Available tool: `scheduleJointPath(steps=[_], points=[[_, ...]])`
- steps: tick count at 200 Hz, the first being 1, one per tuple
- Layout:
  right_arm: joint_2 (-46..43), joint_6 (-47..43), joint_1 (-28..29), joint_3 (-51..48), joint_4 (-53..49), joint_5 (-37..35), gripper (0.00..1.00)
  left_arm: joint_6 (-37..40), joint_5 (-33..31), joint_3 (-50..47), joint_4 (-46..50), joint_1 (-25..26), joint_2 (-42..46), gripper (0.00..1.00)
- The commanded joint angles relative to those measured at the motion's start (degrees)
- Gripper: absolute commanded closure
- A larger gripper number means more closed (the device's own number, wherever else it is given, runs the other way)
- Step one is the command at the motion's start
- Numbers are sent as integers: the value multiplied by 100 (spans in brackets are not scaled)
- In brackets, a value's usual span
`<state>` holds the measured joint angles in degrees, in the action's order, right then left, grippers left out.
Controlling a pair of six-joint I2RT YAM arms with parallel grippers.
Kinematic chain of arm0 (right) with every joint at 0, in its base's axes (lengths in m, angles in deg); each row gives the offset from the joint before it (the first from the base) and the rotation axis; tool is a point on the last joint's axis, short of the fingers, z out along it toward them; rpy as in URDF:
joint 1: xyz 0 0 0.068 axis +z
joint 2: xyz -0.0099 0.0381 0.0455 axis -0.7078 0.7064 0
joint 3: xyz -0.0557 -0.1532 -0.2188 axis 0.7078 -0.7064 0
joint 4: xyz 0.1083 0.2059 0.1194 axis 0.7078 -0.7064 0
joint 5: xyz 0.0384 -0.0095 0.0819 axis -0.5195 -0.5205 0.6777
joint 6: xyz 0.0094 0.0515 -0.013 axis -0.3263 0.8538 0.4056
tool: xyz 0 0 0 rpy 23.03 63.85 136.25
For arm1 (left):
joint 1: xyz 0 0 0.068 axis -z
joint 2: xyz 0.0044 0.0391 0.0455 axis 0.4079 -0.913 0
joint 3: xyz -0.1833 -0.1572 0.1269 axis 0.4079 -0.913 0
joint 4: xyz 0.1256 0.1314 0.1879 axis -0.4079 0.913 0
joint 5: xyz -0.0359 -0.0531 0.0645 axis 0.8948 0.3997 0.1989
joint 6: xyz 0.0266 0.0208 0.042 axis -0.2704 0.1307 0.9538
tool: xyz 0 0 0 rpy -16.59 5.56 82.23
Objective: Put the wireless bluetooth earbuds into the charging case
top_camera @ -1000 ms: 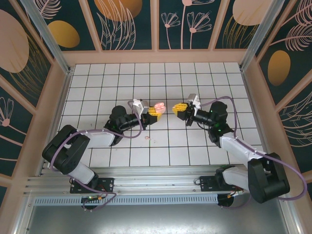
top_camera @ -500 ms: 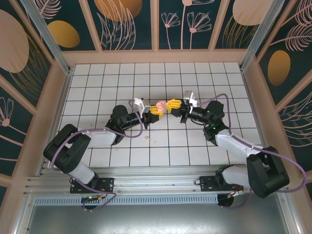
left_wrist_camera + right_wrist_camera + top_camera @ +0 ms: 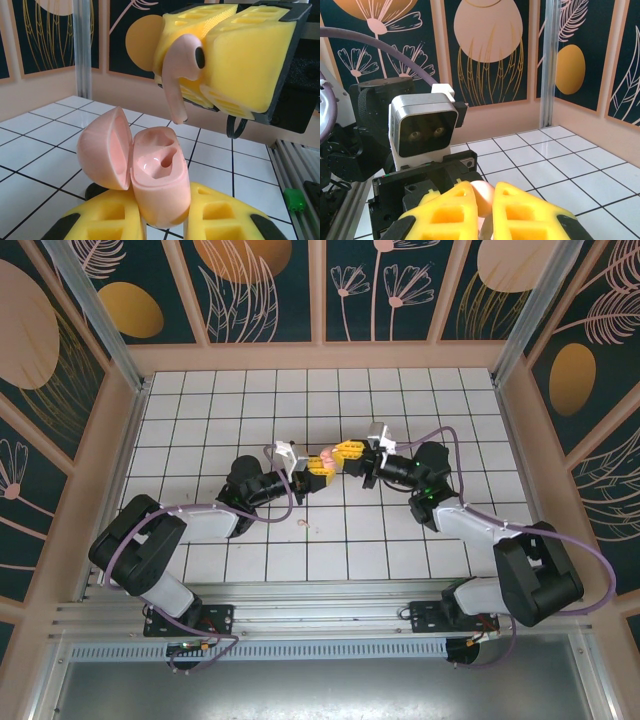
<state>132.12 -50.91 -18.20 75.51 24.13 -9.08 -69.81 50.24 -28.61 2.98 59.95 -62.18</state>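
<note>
Over the middle of the bench (image 3: 200,400), right pincer (image 3: 207,50) pinches a pale pink earbud (image 3: 179,70), stem pointing down, just above the empty sockets of the open charging case (image 3: 157,175) clamped by left pincer (image 3: 162,220), not touching.

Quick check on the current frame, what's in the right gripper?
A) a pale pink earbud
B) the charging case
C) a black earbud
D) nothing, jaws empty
A: the right gripper is shut on a pale pink earbud, stem pointing down, just above the open pink case, which the left gripper holds.
</note>
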Motion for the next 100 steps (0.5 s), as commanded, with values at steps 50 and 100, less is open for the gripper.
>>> scheduleJointPath(steps=[50, 100], points=[[92, -43, 61, 99, 226, -103, 89, 16, 106, 147, -200, 42, 175, 95], [48, -130, 59, 6, 62, -165, 89, 44, 66, 140, -195, 48, 249, 95]])
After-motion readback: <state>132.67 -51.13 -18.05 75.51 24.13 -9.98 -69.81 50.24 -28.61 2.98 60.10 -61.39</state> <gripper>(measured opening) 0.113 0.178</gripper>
